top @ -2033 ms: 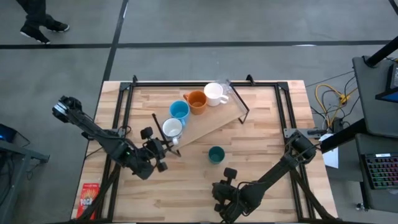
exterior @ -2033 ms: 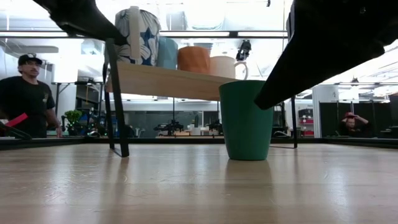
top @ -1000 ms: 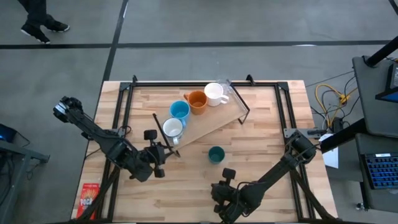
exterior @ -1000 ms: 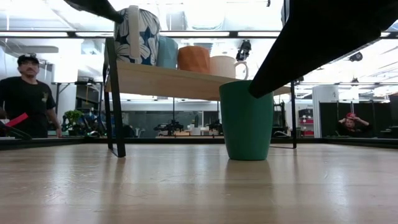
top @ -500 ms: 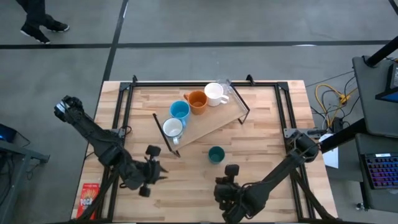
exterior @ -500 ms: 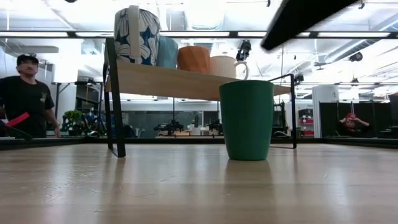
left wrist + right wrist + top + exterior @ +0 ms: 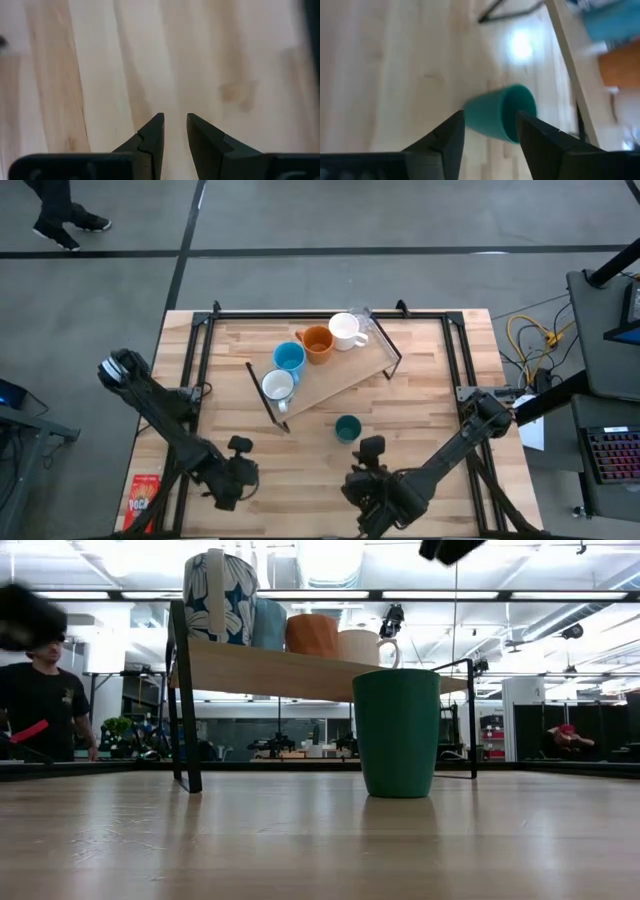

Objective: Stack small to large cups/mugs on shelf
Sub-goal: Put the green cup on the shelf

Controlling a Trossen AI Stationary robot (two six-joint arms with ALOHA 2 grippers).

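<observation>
- On the shelf (image 7: 340, 375), four mugs are seen in a row: the white patterned mug (image 7: 277, 387), the light blue mug (image 7: 288, 358), the orange mug (image 7: 317, 343) and the plain white mug (image 7: 345, 331).
- The dark teal mug (image 7: 347, 428) stands upright on the surface (image 7: 430, 380), just in front of the shelf and apart from it.
- The right gripper (image 7: 490, 131) is held above the surface near the teal mug, jaws spread open, nothing gripped.
- The left gripper (image 7: 174, 131) is held over bare wood near the front edge, jaws nearly closed with a narrow gap, empty.

Four mugs (image 7: 313, 352) on shelf (image 7: 345, 376), fifth mug (image 7: 347, 429) on table (image 7: 430, 400)
</observation>
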